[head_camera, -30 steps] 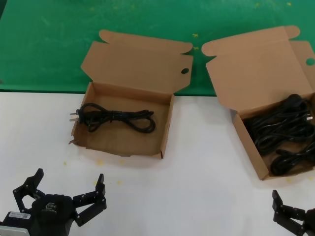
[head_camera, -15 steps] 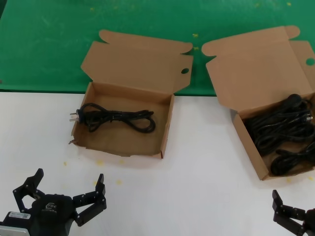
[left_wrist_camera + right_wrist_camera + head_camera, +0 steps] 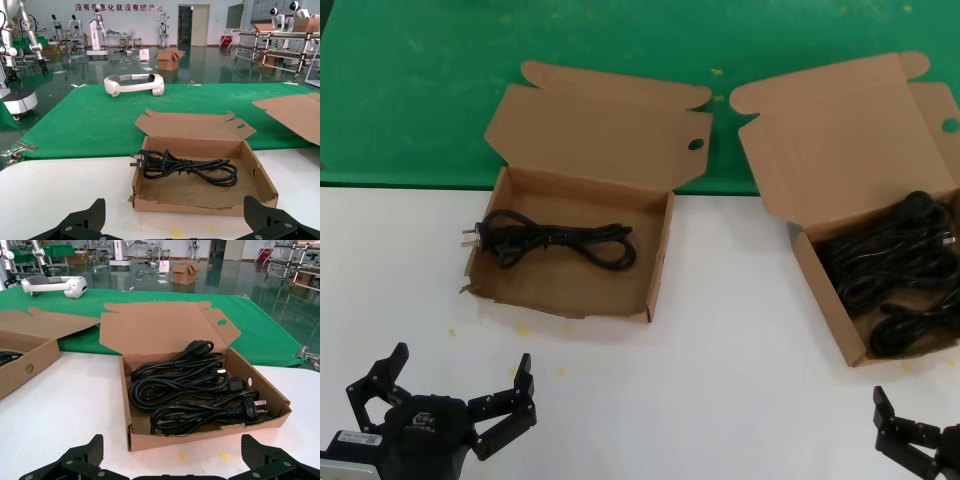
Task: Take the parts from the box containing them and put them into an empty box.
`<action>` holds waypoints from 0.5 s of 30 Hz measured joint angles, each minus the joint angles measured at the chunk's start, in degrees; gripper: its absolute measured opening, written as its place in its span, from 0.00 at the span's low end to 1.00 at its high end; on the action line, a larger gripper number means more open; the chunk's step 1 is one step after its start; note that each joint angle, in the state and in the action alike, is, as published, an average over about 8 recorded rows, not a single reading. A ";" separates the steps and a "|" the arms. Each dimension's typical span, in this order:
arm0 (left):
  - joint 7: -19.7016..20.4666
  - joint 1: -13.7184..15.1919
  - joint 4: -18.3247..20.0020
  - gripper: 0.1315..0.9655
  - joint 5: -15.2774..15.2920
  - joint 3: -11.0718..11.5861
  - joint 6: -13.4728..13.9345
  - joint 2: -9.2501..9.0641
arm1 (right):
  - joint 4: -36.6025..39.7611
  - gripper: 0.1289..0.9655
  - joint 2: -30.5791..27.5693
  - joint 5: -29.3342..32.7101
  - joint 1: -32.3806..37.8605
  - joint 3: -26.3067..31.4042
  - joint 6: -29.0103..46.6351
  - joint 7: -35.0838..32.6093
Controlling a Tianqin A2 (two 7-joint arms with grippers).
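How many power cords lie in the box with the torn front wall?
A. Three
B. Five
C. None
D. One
D: a single power cord lies coiled across the floor of the torn-front box, while the other cords are all in the intact box.

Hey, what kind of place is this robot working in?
Probably a robotics lab or factory hall: other robots stand on a shiny floor, metal racks hold boxes, and a white headset lies on the green mat.
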State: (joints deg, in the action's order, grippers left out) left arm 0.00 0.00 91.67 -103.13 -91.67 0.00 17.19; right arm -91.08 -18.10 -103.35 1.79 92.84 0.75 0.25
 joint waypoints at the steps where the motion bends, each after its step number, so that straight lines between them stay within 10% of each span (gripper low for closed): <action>1: 0.00 0.00 0.00 1.00 0.00 0.00 0.00 0.00 | 0.00 1.00 0.00 0.00 0.00 0.00 0.00 0.00; 15: 0.00 0.00 0.00 1.00 0.00 0.00 0.00 0.00 | 0.00 1.00 0.00 0.00 0.00 0.00 0.00 0.00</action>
State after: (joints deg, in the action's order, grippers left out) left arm 0.00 0.00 91.67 -103.13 -91.67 0.00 17.19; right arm -91.08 -18.11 -103.35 1.79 92.84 0.75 0.25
